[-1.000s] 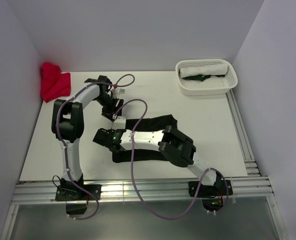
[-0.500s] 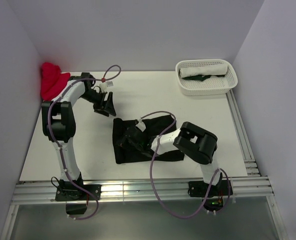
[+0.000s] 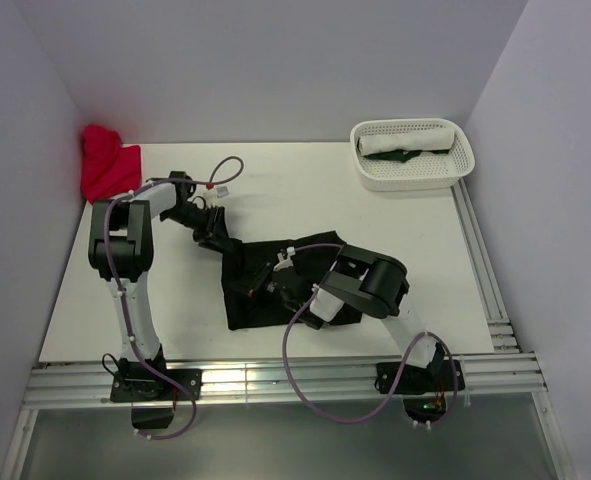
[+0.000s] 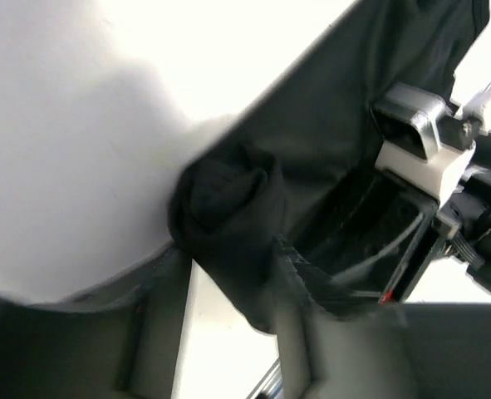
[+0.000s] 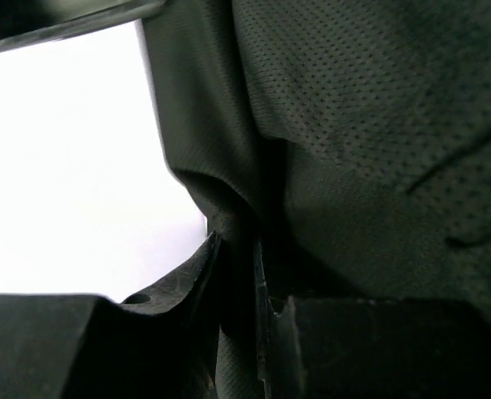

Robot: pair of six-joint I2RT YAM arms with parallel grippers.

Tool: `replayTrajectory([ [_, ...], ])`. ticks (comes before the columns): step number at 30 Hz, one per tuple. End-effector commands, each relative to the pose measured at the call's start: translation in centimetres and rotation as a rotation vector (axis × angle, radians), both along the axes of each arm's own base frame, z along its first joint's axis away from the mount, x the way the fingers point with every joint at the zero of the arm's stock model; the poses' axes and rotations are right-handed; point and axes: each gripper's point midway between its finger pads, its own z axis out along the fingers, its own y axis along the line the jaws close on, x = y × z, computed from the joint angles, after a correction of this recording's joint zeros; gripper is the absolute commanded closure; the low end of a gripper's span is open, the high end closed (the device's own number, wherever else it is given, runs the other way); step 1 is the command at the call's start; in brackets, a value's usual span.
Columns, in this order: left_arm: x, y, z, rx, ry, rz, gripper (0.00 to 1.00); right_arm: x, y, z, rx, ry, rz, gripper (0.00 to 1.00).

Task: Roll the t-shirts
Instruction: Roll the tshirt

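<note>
A black t-shirt (image 3: 255, 300) lies flat in the middle of the table. My left gripper (image 3: 218, 238) is at its back left corner. In the left wrist view the jaws of this gripper (image 4: 228, 258) stand apart around a bunched roll of the black t-shirt (image 4: 228, 208), with bare table showing between the fingers (image 4: 154, 332) below it. My right gripper (image 3: 265, 283) rests on the shirt near its left side. In the right wrist view this gripper (image 5: 237, 249) is shut on a thin fold of the black t-shirt (image 5: 353, 125).
A red t-shirt (image 3: 108, 165) is heaped in the back left corner against the wall. A white perforated basket (image 3: 455, 165) at the back right holds a rolled white t-shirt (image 3: 410, 138) and a dark green one (image 3: 400, 156). Metal rails run along the near and right edges.
My left gripper came down from the back onto the shirt's back left corner, its jaws widening and then narrowing. My right gripper turned in place on the cloth near the shirt's left side.
</note>
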Motion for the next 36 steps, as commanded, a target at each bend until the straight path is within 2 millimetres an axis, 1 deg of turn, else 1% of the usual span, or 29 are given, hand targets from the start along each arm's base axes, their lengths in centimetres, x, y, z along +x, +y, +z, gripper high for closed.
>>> replayTrajectory([
  [1, 1.2, -0.8, -0.6, -0.041, -0.010, 0.031, 0.62, -0.1, 0.2, 1.7, 0.095, -0.015, 0.005, 0.86],
  [2, 1.3, -0.9, -0.5, -0.036, -0.004, 0.036, 0.67, -0.1, 0.2, 1.7, 0.088, -0.014, 0.000, 0.83],
  [3, 1.4, -0.9, -0.5, -0.022, -0.010, 0.037, 0.76, -0.2, -0.1, 1.1, 0.059, -0.008, 0.000, 0.80],
  [4, 1.4, -0.9, -0.2, -0.012, -0.018, 0.037, 0.80, -0.2, -0.1, 1.5, 0.052, -0.013, 0.002, 0.72],
  [5, 1.4, -1.2, -0.1, -0.001, -0.020, 0.034, 0.85, 0.1, -0.3, 1.5, 0.032, -0.019, -0.016, 0.68],
  [6, 1.4, -1.2, 0.0, 0.015, -0.025, 0.033, 0.91, 0.1, -0.6, 0.3, -0.034, 0.003, -0.027, 0.64],
  [7, 1.4, -1.1, 0.1, 0.047, -0.033, 0.030, 0.94, 0.4, -0.6, 1.2, -0.061, -0.019, -0.032, 0.58],
  [8, 1.3, -1.1, 0.1, 0.067, -0.032, 0.030, 0.97, 0.5, -0.8, 1.0, -0.107, -0.016, -0.037, 0.55],
  [9, 1.3, -1.1, 0.3, 0.085, -0.033, 0.031, 1.00, 0.8, -1.6, -0.7, -0.237, 0.001, -0.057, 0.51],
  [10, 1.2, -1.0, 0.2, 0.120, -0.040, 0.023, 1.00, 0.8, -1.6, -0.1, -0.281, -0.005, -0.062, 0.49],
  [11, 1.4, -1.0, 0.3, 0.140, -0.048, 0.024, 1.00, 0.8, -1.9, -0.3, -0.342, 0.001, -0.069, 0.47],
  [12, 1.2, -0.9, 0.4, 0.157, -0.048, 0.020, 1.00, 1.1, -2.8, -1.2, -0.469, 0.009, -0.091, 0.45],
  [13, 1.2, -0.9, 0.4, 0.186, -0.058, 0.013, 1.00, 0.8, -2.9, -0.7, -0.510, 0.002, -0.095, 0.43],
  [14, 1.2, -0.9, 0.4, 0.199, -0.061, 0.009, 1.00, 0.3, -4.0, -1.5, -0.597, 0.020, -0.096, 0.42],
  [15, 1.3, -0.9, 0.5, 0.215, -0.068, 0.009, 1.00, 0.5, -3.7, -0.7, -0.612, 0.004, -0.101, 0.41],
  [16, 1.1, -1.1, 0.5, 0.230, -0.069, -0.004, 1.00, 0.8, -4.1, -0.3, -0.641, -0.007, -0.124, 0.41],
  [18, 1.2, -0.9, 0.4, 0.262, -0.081, -0.010, 1.00, 0.3, -4.6, -0.1, -0.724, -0.006, -0.124, 0.40],
  [21, 1.2, -0.9, 0.2, 0.300, -0.082, -0.019, 1.00, 0.2, -5.0, 1.1, -0.825, -0.037, -0.147, 0.38],
  [23, 1.1, -0.9, 0.1, 0.319, -0.087, -0.027, 1.00, 0.0, -6.3, 1.3, -0.933, -0.054, -0.164, 0.38],
  [24, 1.1, -0.9, 0.0, 0.332, -0.087, -0.029, 1.00, 0.1, -5.2, 2.4, -0.942, -0.074, -0.166, 0.38],
  [25, 1.0, -1.0, 0.1, 0.335, -0.085, -0.032, 1.00, 0.0, -5.2, 2.7, -0.973, -0.085, -0.168, 0.37],
  [26, 1.0, -1.1, 0.0, 0.338, -0.083, -0.034, 1.00, 0.5, -5.3, 4.1, -1.012, -0.110, -0.192, 0.37],
  [28, 0.9, -1.3, -0.1, 0.346, -0.082, -0.039, 1.00, 0.1, -4.9, 4.3, -1.063, -0.136, -0.187, 0.37],
  [29, 0.9, -1.4, 0.0, 0.352, -0.083, -0.042, 1.00, 0.4, -4.5, 5.3, -1.075, -0.159, -0.198, 0.37],
  [31, 0.8, -1.7, -0.1, 0.362, -0.082, -0.049, 1.00, 0.2, -3.7, 5.2, -1.104, -0.192, -0.176, 0.37],
  [32, 0.8, -1.8, 0.0, 0.366, -0.086, -0.049, 1.00, 0.4, -3.2, 5.9, -1.099, -0.200, -0.177, 0.37],
  [33, 0.7, -1.9, 0.0, 0.368, -0.084, -0.053, 1.00, 0.4, -2.9, 5.4, -1.123, -0.213, -0.161, 0.37],
  [35, 0.7, -2.2, -0.1, 0.374, -0.083, -0.059, 1.00, 0.6, -2.1, 5.8, -1.130, -0.225, -0.149, 0.37],
  [36, 0.6, -2.4, -0.1, 0.374, -0.081, -0.061, 1.00, 0.6, -2.0, 5.0, -1.160, -0.226, -0.143, 0.37],
])
